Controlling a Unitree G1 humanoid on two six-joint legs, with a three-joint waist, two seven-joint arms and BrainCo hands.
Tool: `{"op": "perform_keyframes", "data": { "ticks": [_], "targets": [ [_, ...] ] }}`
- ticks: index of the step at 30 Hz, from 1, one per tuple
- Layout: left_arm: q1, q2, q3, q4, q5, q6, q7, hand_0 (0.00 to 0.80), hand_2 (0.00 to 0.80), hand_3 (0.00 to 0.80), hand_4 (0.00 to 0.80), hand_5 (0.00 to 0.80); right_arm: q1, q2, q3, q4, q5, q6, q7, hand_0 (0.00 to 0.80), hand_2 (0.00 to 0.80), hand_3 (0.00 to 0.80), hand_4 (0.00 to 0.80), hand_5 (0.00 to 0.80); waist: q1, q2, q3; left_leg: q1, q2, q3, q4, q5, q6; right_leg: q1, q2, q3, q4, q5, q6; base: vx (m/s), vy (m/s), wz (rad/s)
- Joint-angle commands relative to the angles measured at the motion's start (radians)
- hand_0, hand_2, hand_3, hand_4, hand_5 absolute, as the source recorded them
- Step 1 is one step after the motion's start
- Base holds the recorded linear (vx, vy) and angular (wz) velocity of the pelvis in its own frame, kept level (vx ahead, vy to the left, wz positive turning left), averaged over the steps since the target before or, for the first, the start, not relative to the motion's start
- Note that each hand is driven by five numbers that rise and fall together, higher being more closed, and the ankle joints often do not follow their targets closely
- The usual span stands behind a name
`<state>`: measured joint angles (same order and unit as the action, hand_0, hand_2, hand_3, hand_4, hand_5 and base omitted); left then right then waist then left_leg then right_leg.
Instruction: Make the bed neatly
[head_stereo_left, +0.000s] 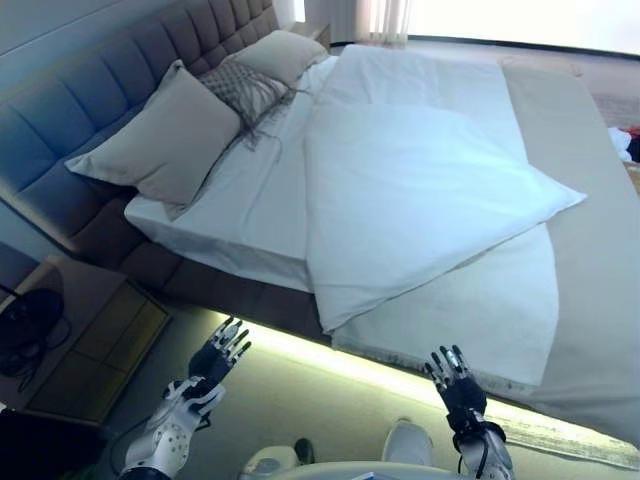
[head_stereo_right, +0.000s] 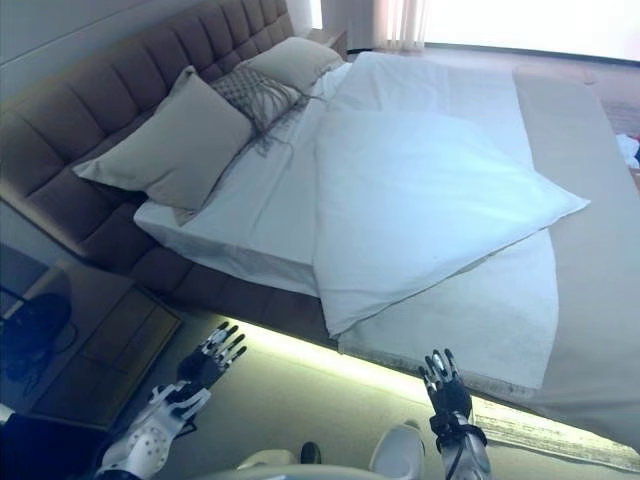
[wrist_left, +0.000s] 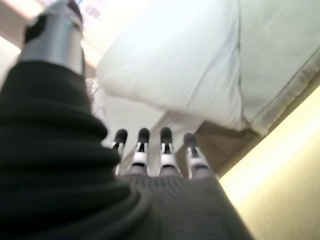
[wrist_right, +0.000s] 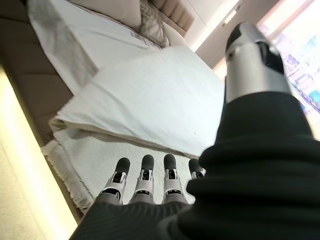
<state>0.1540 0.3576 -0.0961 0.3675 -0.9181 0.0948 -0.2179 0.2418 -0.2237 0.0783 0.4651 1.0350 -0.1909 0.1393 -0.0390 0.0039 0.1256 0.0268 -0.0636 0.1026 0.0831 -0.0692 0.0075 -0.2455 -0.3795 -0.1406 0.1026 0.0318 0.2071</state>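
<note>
A bed with a white sheet (head_stereo_left: 250, 190) stands before me. A white duvet (head_stereo_left: 420, 190) lies folded back on it at a slant, its near corner (head_stereo_left: 335, 315) hanging at the bed's edge. Under it lies a white textured blanket (head_stereo_left: 490, 320). My left hand (head_stereo_left: 218, 356) is open and empty, below the bed's near edge. My right hand (head_stereo_left: 455, 385) is open and empty, just below the blanket's hem. The duvet corner shows past the fingers in the left wrist view (wrist_left: 170, 75) and the right wrist view (wrist_right: 150, 105).
Two beige pillows (head_stereo_left: 160, 135) (head_stereo_left: 280, 52) and a patterned cushion (head_stereo_left: 243, 88) lean on the tufted headboard (head_stereo_left: 90, 90). A beige bedspread (head_stereo_left: 590, 250) covers the right side. A wooden nightstand (head_stereo_left: 85, 345) stands at lower left. A lit strip (head_stereo_left: 350, 360) runs under the bed.
</note>
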Motion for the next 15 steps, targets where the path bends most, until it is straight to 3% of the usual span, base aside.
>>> {"op": "perform_keyframes", "data": {
  "ticks": [1, 3, 4, 6, 7, 9, 12, 14, 15],
  "targets": [
    [-0.013, 0.024, 0.046, -0.103, -0.021, 0.004, 0.001, 0.0, 0.0, 0.0, 0.0, 0.0, -0.032, -0.012, -0.011, -0.049, 0.007, -0.01, -0.004, 0.0, 0.0, 0.0, 0.0, 0.0, -0.028, -0.022, 0.005, 0.104, 0.007, -0.047, 0.124, -0.199, 0.014, -0.015, 0.033, 0.018, -0.19, 0.313, 0.007, 0.488, -0.423, -0.06],
    [-0.004, 0.023, 0.059, -0.102, -0.013, 0.009, 0.0, 0.0, 0.0, 0.0, 0.0, 0.0, -0.017, -0.008, -0.009, -0.052, 0.0, 0.001, 0.005, 0.0, 0.0, 0.0, 0.0, 0.0, -0.035, -0.032, 0.009, 0.121, 0.019, -0.061, 0.146, -0.229, 0.021, -0.021, 0.04, 0.027, -0.168, 0.317, 0.008, 0.404, -0.375, 0.14],
    [0.012, 0.014, 0.064, -0.089, -0.002, 0.003, -0.007, 0.0, 0.0, 0.0, 0.0, 0.0, 0.0, -0.009, -0.008, -0.038, -0.004, 0.014, 0.02, 0.0, 0.0, 0.0, 0.0, 0.0, -0.035, -0.052, 0.001, 0.123, 0.043, -0.073, 0.172, -0.238, 0.017, 0.003, 0.046, 0.046, -0.136, 0.278, 0.018, 0.433, -0.438, 0.39],
    [0.027, 0.013, 0.068, -0.089, -0.005, 0.007, -0.006, 0.0, 0.0, 0.0, 0.0, 0.0, 0.008, -0.014, -0.011, -0.026, -0.008, 0.026, 0.024, 0.0, 0.0, 0.0, 0.0, 0.0, -0.035, -0.054, -0.005, 0.127, 0.074, -0.081, 0.208, -0.25, 0.0, 0.022, 0.066, 0.06, -0.106, 0.257, 0.024, 0.403, -0.44, 0.48],
    [0.063, 0.01, 0.083, -0.106, -0.021, 0.021, -0.015, 0.0, 0.0, 0.0, 0.0, 0.0, 0.018, -0.03, -0.014, -0.043, -0.011, 0.053, 0.006, 0.0, 0.0, 0.0, 0.0, 0.0, -0.031, -0.047, -0.013, 0.153, 0.138, -0.09, 0.231, -0.213, -0.029, 0.025, 0.102, 0.081, -0.011, 0.218, 0.018, 0.308, -0.392, 0.32],
    [0.109, 0.007, 0.093, -0.129, -0.024, 0.038, -0.051, 0.0, 0.0, 0.0, 0.0, 0.0, 0.032, -0.05, -0.017, -0.081, 0.0, 0.074, 0.008, 0.0, 0.0, 0.0, 0.0, 0.0, -0.026, -0.049, -0.028, 0.139, 0.204, -0.106, 0.279, -0.077, -0.075, 0.048, 0.138, 0.073, 0.016, 0.17, -0.017, 0.313, -0.441, 0.08],
    [0.112, -0.008, 0.05, -0.132, -0.032, -0.001, -0.083, 0.0, 0.0, 0.0, 0.0, 0.0, 0.012, -0.077, -0.003, -0.066, -0.008, 0.068, 0.019, 0.0, 0.0, 0.0, 0.0, 0.0, -0.025, -0.051, -0.044, 0.106, 0.255, -0.068, 0.397, 0.071, -0.091, 0.106, 0.19, 0.032, 0.0, 0.118, -0.09, 0.234, -0.4, 0.09],
    [0.09, -0.024, 0.026, -0.122, -0.036, 0.002, -0.086, 0.0, 0.0, 0.0, 0.0, 0.0, -0.01, -0.096, -0.002, -0.034, 0.006, 0.052, 0.012, 0.0, 0.0, 0.0, 0.0, 0.0, -0.028, -0.059, -0.045, 0.024, 0.285, -0.004, 0.52, 0.124, -0.09, 0.144, 0.219, 0.005, -0.001, 0.081, -0.141, 0.16, -0.32, 0.16],
    [0.083, -0.027, 0.021, -0.118, -0.034, 0.004, -0.089, 0.0, 0.0, 0.0, 0.0, 0.0, -0.014, -0.099, -0.003, -0.029, 0.011, 0.047, 0.013, 0.0, 0.0, 0.0, 0.0, 0.0, -0.029, -0.057, -0.044, 0.002, 0.293, 0.004, 0.532, 0.127, -0.09, 0.148, 0.225, -0.003, 0.001, 0.074, -0.148, 0.131, -0.222, 0.26]
  ]
}}
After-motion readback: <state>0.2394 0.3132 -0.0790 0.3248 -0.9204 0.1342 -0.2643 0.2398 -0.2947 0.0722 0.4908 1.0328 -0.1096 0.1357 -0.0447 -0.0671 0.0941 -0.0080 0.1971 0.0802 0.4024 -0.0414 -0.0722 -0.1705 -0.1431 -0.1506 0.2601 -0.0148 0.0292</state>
